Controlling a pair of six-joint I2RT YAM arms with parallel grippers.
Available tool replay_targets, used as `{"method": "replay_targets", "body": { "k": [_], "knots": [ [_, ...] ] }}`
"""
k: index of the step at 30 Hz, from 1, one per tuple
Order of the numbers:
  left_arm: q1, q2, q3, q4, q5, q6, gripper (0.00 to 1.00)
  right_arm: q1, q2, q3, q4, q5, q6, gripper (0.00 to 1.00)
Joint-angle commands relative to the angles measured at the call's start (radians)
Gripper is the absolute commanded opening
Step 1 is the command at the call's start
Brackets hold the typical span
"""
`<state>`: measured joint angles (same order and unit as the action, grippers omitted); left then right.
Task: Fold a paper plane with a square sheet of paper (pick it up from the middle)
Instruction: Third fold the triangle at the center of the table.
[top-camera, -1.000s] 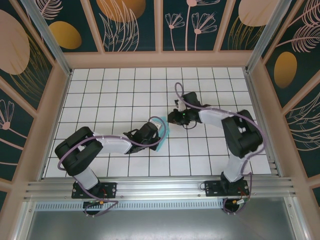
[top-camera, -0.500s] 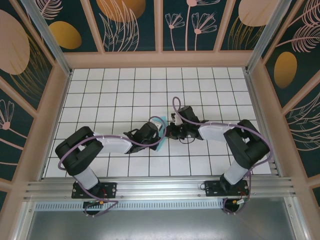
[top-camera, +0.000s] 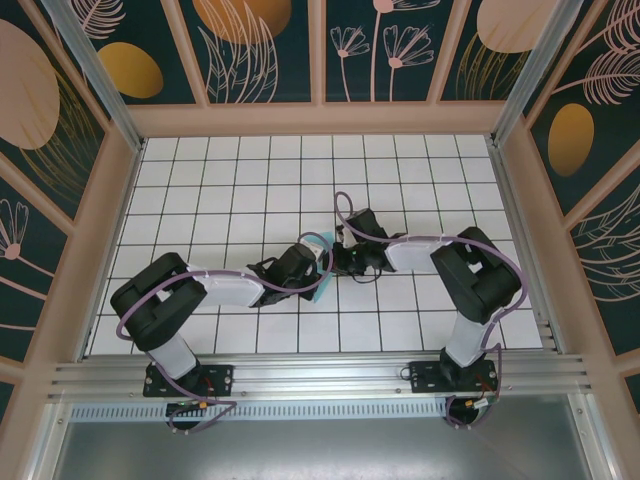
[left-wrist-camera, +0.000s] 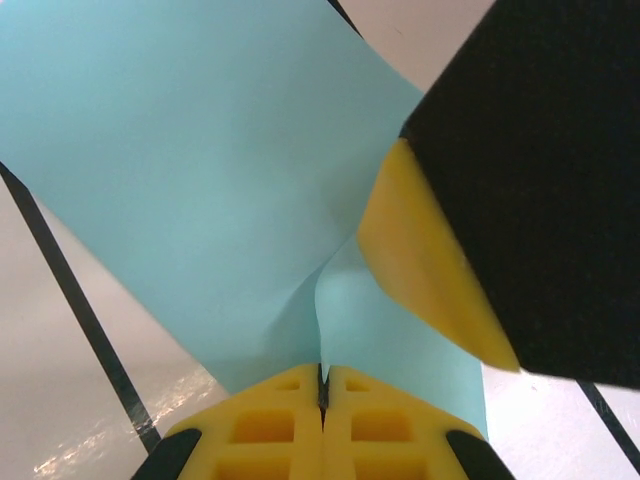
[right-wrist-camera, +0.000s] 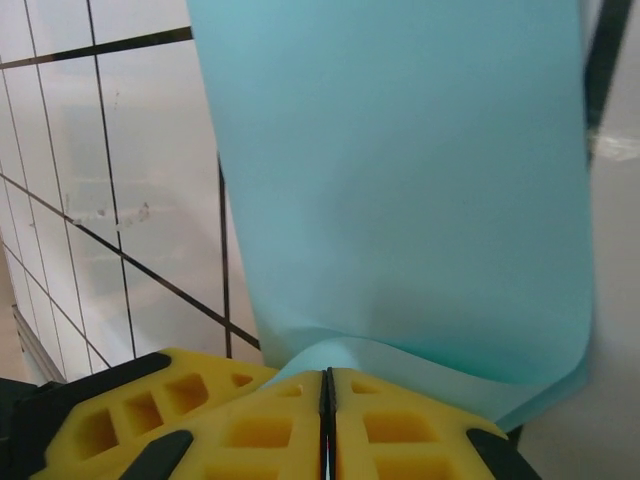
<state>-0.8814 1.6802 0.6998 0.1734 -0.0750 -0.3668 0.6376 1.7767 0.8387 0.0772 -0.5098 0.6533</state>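
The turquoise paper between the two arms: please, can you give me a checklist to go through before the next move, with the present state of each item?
1. Left hand shut on the square sheet of paper: ok, the jaws are closed with the sheet pinched between them.
2. Right hand shut on the sheet: not yet, the paper curls down towards its part-open jaws.
3. Sheet untorn: ok where it shows; it is only bent near the left hand's pinch.
4. Hands apart from each other: cannot tell; in the top view they are very close together.
5. Edges lined up for a fold: cannot tell.
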Motion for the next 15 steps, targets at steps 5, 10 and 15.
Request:
{"method": "replay_targets", "body": {
  "k": [5,10,15],
  "knots": [
    [0.005,0.028,-0.005,-0.041,0.030,0.013,0.00,-0.022,0.077,-0.011,0.056,-0.017,-0.056,0.14],
    [0.004,0.028,-0.001,-0.052,0.024,0.020,0.00,-0.039,0.060,-0.041,0.080,-0.054,-0.042,0.14],
    [0.005,0.028,0.002,-0.057,0.021,0.018,0.00,-0.085,-0.061,-0.069,0.096,-0.073,-0.043,0.15]
  ]
}}
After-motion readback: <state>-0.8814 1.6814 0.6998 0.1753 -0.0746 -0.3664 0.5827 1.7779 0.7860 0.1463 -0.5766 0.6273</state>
